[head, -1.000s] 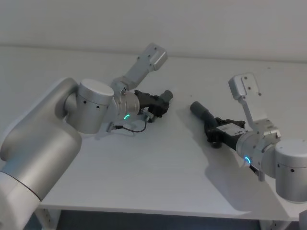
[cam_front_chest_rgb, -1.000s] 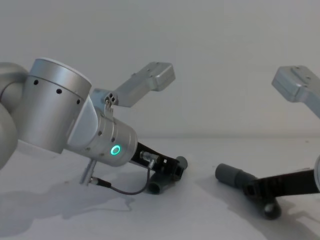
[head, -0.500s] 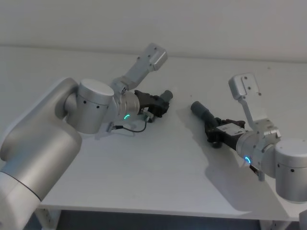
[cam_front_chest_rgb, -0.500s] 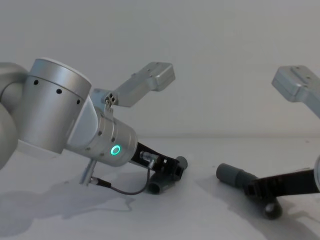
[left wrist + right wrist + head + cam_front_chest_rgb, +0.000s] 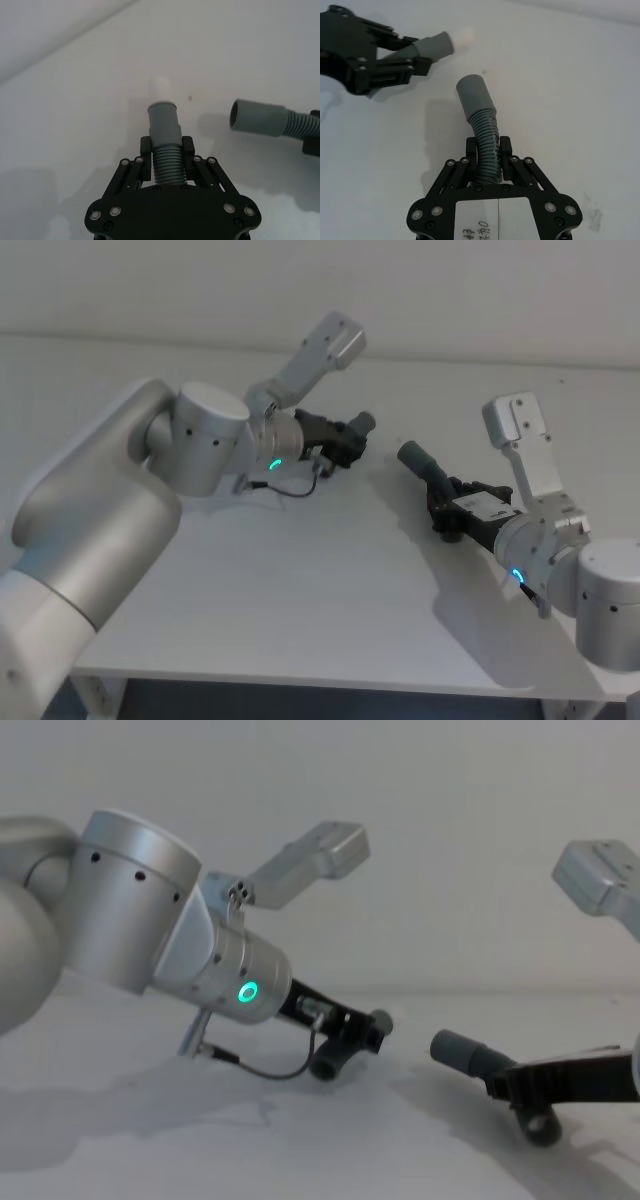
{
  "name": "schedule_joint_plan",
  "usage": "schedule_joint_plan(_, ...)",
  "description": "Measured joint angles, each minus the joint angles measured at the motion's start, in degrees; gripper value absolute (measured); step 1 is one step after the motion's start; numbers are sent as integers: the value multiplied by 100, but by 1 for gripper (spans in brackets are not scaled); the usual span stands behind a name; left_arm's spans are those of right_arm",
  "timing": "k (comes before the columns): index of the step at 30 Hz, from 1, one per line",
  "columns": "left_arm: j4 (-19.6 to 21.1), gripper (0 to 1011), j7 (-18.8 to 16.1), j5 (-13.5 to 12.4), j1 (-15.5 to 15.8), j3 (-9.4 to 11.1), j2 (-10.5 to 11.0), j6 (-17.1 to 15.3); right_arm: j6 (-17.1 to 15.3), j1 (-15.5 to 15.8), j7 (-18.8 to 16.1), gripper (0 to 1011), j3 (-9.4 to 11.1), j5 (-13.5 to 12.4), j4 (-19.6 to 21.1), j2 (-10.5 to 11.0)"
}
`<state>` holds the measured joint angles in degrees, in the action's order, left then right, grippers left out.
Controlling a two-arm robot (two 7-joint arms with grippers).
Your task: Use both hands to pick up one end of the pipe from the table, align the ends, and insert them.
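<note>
My left gripper (image 5: 166, 145) is shut on the ribbed body of one dark grey pipe piece (image 5: 167, 165). Its smooth cuff (image 5: 162, 120) ends in a plain grey rim (image 5: 161, 85). In the head view this gripper (image 5: 348, 440) is left of centre, just above the white table (image 5: 300, 580), with its cuff (image 5: 362, 424) pointing right. My right gripper (image 5: 487, 145) is shut on the second ribbed piece (image 5: 487, 150), whose open grey cuff (image 5: 475, 97) points toward the left piece (image 5: 432, 47). A short gap separates the two ends (image 5: 380, 1020) (image 5: 455, 1050), which do not touch.
A thin black cable (image 5: 270, 1070) loops under my left wrist near the table. The table's front edge (image 5: 300, 680) runs below both arms, and a plain pale wall (image 5: 450, 840) stands behind.
My left arm has lifted and swung its pipe piece up and to the right, closer to the right piece. The right gripper has shifted slightly, still holding its piece.
</note>
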<state>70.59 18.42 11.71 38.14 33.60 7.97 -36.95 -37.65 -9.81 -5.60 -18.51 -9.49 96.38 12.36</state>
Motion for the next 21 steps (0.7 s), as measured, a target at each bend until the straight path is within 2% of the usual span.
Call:
schedule_joint_plan(4,-125,347,184,-98,266,131,-15,98,386,79,-27,262,38,39,35,20)
schedule_joint_plan(6,-155,347,251,-138,348,169,-12,122,444,89,-30,262,42,44,36,22)
schedule_joint_plan(8,-187,347,330,-186,462,225,7,140,699,126,-44,262,73,74,47,47)
schedule_joint_plan(9,-187,347,330,-186,462,225,7,140,699,126,-44,262,73,74,47,47)
schedule_joint_plan(11,-197,347,437,-242,575,281,59,143,977,165,-70,262,116,104,48,86)
schedule_joint_plan(13,-193,347,482,-265,614,301,95,142,1048,170,-78,262,127,112,48,93)
schedule_joint_plan(15,-178,347,522,-287,641,315,130,132,1286,196,-104,262,171,132,46,139)
schedule_joint_plan(21,-25,347,751,-349,709,359,351,73,1885,243,-294,262,295,180,-23,349)
